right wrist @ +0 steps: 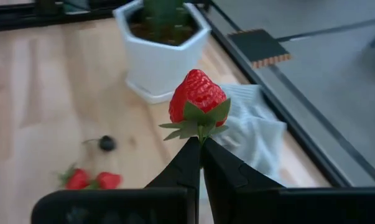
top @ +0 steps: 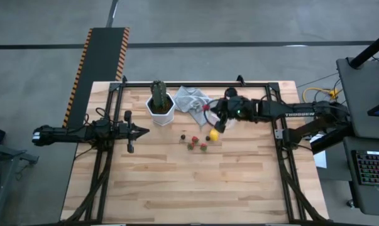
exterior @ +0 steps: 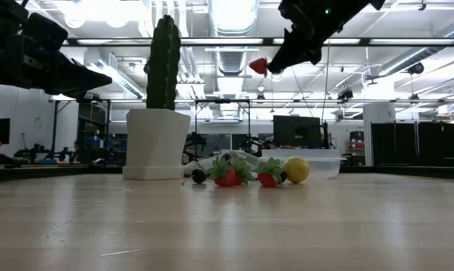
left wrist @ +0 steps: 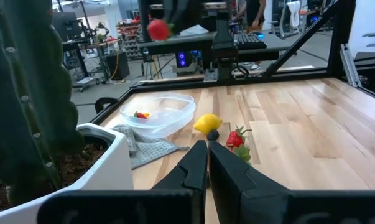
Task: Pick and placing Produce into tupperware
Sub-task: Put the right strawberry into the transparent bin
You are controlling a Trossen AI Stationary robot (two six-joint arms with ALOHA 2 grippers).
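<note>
Strawberries (exterior: 245, 175), two of them with green leaves, lie nearest on the wooden table (top: 195, 182) in the low view, with a small dark piece (exterior: 199, 176) to one side of them and the yellow lemon (exterior: 296, 169) on the other. Just behind the lemon stands the see-through tupperware (left wrist: 156, 114); the left wrist view shows a small red and orange piece (left wrist: 139, 115) already inside it. A light grey cloth (top: 190, 99) lies crumpled beside the tupperware and reaches under its edge. The white hexagonal pot (top: 160, 108) with the tall green cactus (exterior: 163, 64) stands next to the cloth, toward the left arm's side.

Right gripper (right wrist: 201, 148): raised well above the table, over the area beside the tupperware and the cloth. Its fingers are clamped together on the green leaves of one red strawberry (right wrist: 198, 94), which sticks out beyond the fingertips. In the low view this held strawberry hangs in the air, well clear of the pieces on the table.

Left gripper (left wrist: 207, 149): at the left side of the table, raised off the surface, pointing toward the pot and the produce. Its fingers are pressed together with nothing between them.
</note>
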